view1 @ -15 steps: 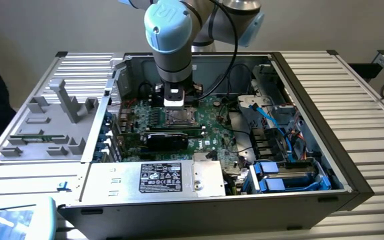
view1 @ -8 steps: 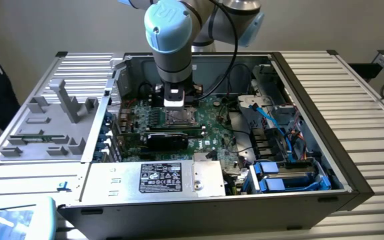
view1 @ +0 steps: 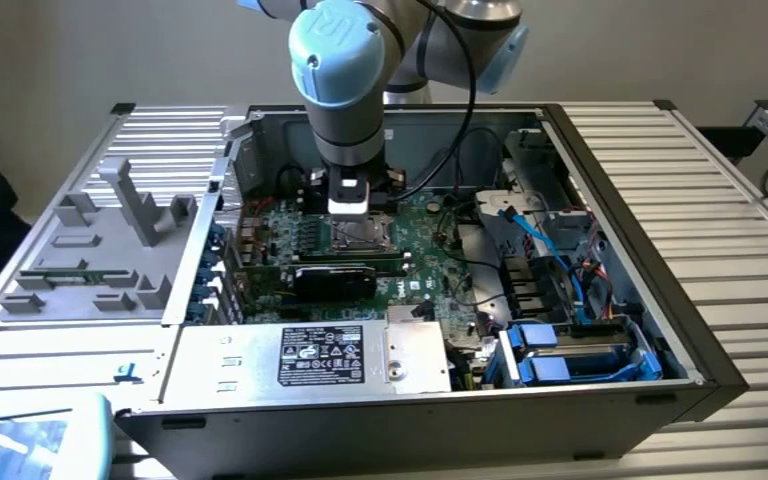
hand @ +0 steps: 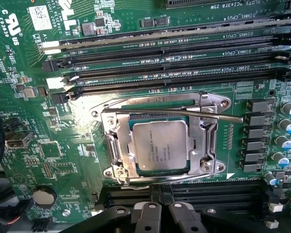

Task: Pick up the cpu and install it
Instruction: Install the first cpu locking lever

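Observation:
The cpu (hand: 160, 145), a flat square chip with a shiny silver-grey top, lies inside the metal socket frame (hand: 209, 141) on the green motherboard (hand: 48, 145). A thin metal lever (hand: 184, 113) crosses the frame along one side of the chip. My gripper (hand: 163, 213) hovers just off the socket's edge, its black fingers (hand: 148, 217) shut with nothing between them. In the exterior view my gripper (view1: 353, 212) points down at a tilt over the socket (view1: 357, 236) in the middle of the open computer case (view1: 624, 250).
Rows of black memory slots (hand: 174, 65) run beside the socket. A silver power supply box (view1: 307, 355) with a label sits at the case's front, and blue cables (view1: 544, 250) at the exterior view's right. A grey parts tray (view1: 104, 250) lies at the exterior view's left.

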Robot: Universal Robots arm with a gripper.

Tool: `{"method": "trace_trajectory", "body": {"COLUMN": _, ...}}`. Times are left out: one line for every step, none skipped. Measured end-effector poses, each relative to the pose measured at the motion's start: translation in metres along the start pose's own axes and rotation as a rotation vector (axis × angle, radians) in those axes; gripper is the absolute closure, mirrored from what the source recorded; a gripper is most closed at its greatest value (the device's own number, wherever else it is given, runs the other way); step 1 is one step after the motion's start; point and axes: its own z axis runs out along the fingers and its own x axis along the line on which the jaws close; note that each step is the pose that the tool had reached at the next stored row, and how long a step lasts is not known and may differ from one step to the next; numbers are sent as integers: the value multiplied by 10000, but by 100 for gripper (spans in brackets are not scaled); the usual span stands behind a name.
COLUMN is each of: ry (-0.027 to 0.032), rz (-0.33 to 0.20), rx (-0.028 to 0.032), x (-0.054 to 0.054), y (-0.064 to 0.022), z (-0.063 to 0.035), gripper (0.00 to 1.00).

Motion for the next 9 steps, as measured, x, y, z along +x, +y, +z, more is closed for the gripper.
{"method": "trace_trajectory", "body": {"ry": 0, "rz": 0, "rx": -2, "x": 0, "y": 0, "z": 0, "gripper": 88}}
{"method": "trace_trajectory", "body": {"ry": 0, "rz": 1, "rx": -4, "x": 0, "y": 0, "z": 0, "gripper": 88}}
{"method": "trace_trajectory", "body": {"ry": 0, "rz": 1, "rx": -5, "x": 0, "y": 1, "z": 1, "gripper": 88}}
{"method": "trace_trajectory", "body": {"ry": 0, "rz": 1, "rx": -6, "x": 0, "y": 1, "z": 2, "gripper": 88}}
{"method": "trace_trajectory", "body": {"ry": 0, "rz": 0, "rx": -6, "x": 1, "y": 2, "z": 5, "gripper": 88}}
{"method": "trace_trajectory", "body": {"ry": 0, "rz": 0, "rx": -8, "x": 1, "y": 2, "z": 5, "gripper": 88}}
{"method": "trace_trajectory", "body": {"ry": 0, "rz": 0, "rx": -9, "x": 2, "y": 3, "z": 6, "gripper": 88}}
{"method": "trace_trajectory", "body": {"ry": 1, "rz": 0, "rx": -9, "x": 2, "y": 3, "z": 7, "gripper": 88}}
{"method": "trace_trajectory", "body": {"ry": 1, "rz": 0, "rx": -8, "x": 2, "y": 3, "z": 8, "gripper": 88}}
